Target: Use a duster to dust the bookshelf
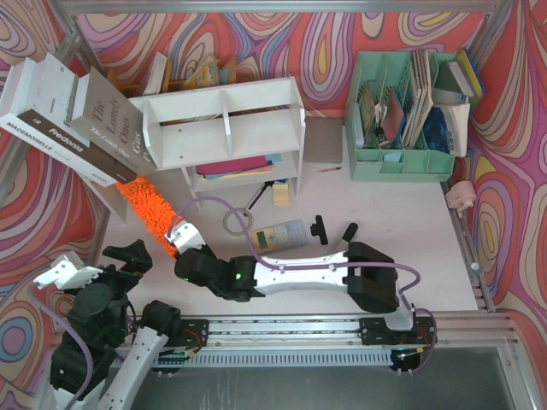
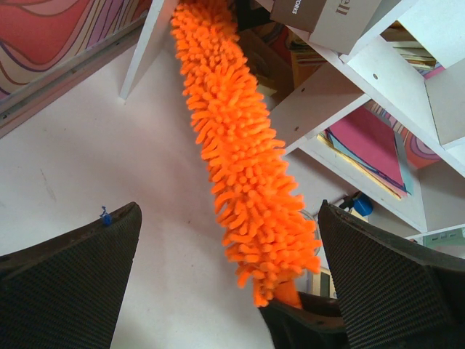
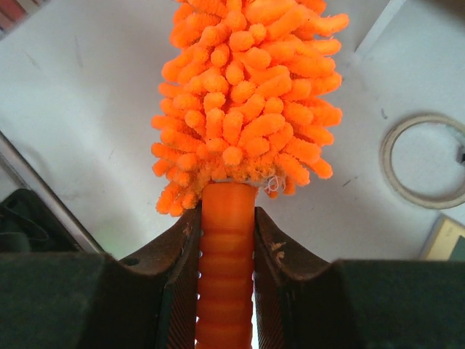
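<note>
- Now the right gripper (image 3: 227,214) pinches the duster (image 3: 240,94) by its handle; the left gripper (image 2: 229,207) gapes empty.
- Brushing beside the bookshelf (image 1: 224,128) could topple the leaning books (image 1: 77,115).

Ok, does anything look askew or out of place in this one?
Yes. At the left end of the bookshelf, two large books lean steeply sideways rather than standing upright, overhanging the head of the duster, which the right gripper holds by its handle.

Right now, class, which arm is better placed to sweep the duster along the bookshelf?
Right. The right claw grips the duster by its handle, fluff at the bookshelf; the left claw is open, empty.
</note>
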